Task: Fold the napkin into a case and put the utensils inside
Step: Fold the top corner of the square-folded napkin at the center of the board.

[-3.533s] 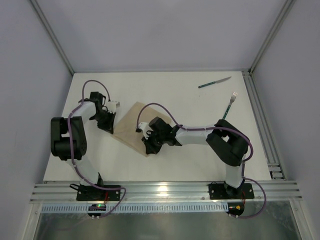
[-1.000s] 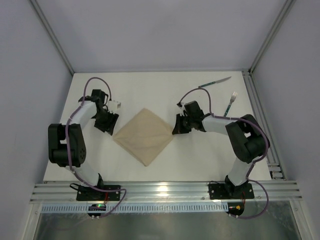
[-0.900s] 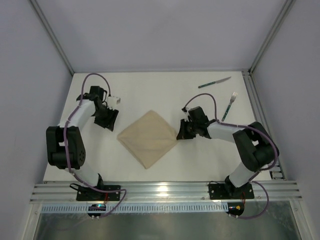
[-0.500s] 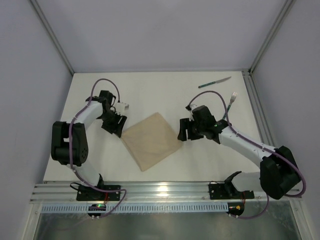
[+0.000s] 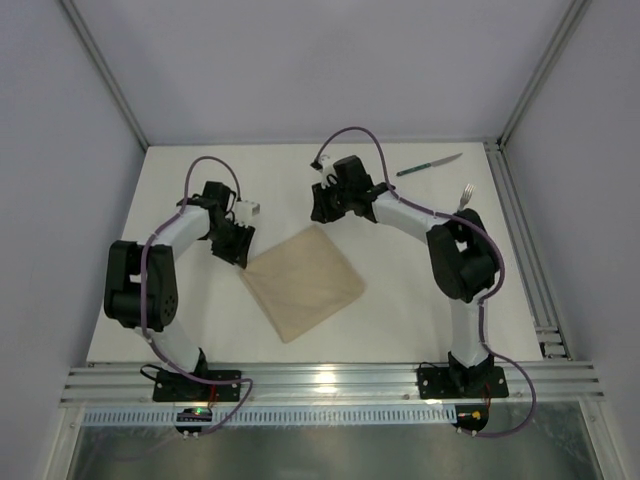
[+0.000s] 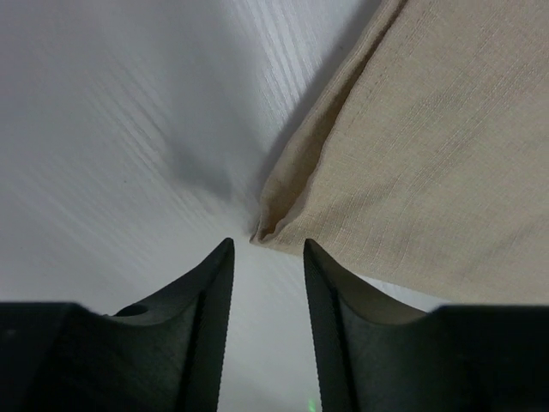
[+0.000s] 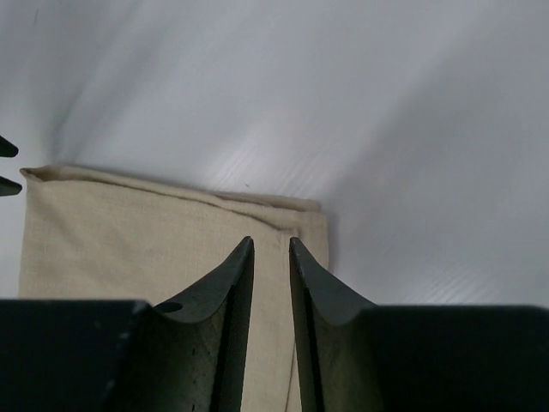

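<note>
The beige napkin [image 5: 303, 280] lies folded flat as a tilted square on the white table [image 5: 400, 310]. My left gripper [image 5: 241, 252] sits low at the cloth's left corner. In the left wrist view its jaws [image 6: 268, 249] stand open, with bare table between them and the layered napkin corner [image 6: 268, 230] just beyond the tips. My right gripper [image 5: 320, 207] is over the napkin's far corner; its jaws [image 7: 271, 245] are narrowly open above the napkin [image 7: 129, 240], holding nothing. The knife [image 5: 428, 165] lies at the back right. The fork [image 5: 466, 192] is partly behind the right arm.
Metal frame rails [image 5: 520, 230] border the table on the right and at the near edge [image 5: 330, 380]. The right arm's forearm [image 5: 405, 212] stretches across the back right, close to the utensils. The left gripper's fingertips [image 7: 7, 167] show at the right wrist view's left edge.
The right arm has swung from the napkin's right corner to its far corner, and its jaws have opened slightly. The left gripper stays at the left corner. The napkin has turned slightly.
</note>
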Controlling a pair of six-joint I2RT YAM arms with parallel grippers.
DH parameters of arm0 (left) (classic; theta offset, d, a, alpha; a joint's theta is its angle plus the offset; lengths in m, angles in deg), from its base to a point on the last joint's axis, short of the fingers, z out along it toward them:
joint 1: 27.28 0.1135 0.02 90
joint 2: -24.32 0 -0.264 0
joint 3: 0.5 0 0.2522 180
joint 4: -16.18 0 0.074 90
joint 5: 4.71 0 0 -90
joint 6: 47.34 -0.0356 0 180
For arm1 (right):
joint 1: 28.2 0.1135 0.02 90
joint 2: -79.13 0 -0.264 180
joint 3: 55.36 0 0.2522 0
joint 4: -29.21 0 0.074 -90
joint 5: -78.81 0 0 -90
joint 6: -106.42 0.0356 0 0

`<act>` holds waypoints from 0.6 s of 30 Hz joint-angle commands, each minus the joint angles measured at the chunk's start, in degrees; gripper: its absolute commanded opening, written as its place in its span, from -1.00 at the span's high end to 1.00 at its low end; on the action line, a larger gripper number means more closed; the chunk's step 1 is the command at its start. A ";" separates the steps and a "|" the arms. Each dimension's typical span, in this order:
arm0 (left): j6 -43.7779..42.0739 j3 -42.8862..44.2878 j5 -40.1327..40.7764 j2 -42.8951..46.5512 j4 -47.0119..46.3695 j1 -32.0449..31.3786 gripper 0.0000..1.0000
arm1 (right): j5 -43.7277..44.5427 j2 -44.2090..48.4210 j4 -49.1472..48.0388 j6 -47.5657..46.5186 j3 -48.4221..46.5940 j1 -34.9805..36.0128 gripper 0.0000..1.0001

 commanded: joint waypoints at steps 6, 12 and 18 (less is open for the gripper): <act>-0.10 -0.96 -1.27 -2.26 -4.22 0.06 0.62 | -5.40 -9.00 1.43 -0.53 -9.78 0.33 0.46; -0.36 -0.96 -1.45 -3.06 -4.39 0.06 0.88 | -6.90 -10.86 0.99 0.52 -8.81 0.60 0.46; -0.45 -0.70 -1.10 -2.97 -4.22 0.06 0.94 | -7.07 -11.91 0.99 0.70 -8.37 0.69 0.44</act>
